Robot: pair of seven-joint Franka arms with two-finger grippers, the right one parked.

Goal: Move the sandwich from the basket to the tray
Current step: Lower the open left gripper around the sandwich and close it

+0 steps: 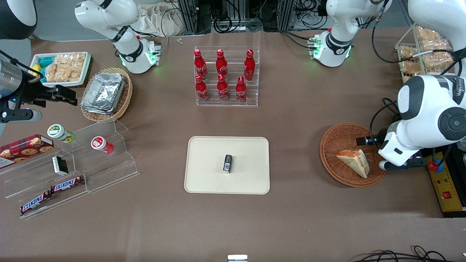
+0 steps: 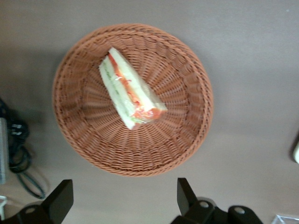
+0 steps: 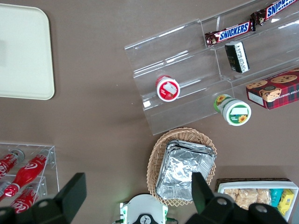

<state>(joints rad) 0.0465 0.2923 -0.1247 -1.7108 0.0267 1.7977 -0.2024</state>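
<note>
The sandwich [image 1: 355, 162] [image 2: 131, 91], a pale bread wedge with orange-red and green filling, lies alone in the round reddish-brown basket [image 1: 327, 145] [image 2: 65, 116] toward the working arm's end of the table. My left gripper [image 1: 392, 165] [image 2: 122, 186] hangs above the basket near its rim. It is open wide, with nothing between its black fingers [image 2: 60, 198], and it touches nothing. The cream tray [image 1: 204, 163] [image 3: 23, 56] lies at the table's middle with a small black box [image 1: 227, 163] on it.
A yellow control box [image 1: 444, 182] and cables [image 2: 18, 154] lie beside the basket at the table's edge. An acrylic rack of red bottles [image 1: 225, 76] stands farther from the camera than the tray. Acrylic snack shelves [image 1: 72, 171] and an oval basket of foil containers [image 1: 105, 94] are toward the parked arm's end.
</note>
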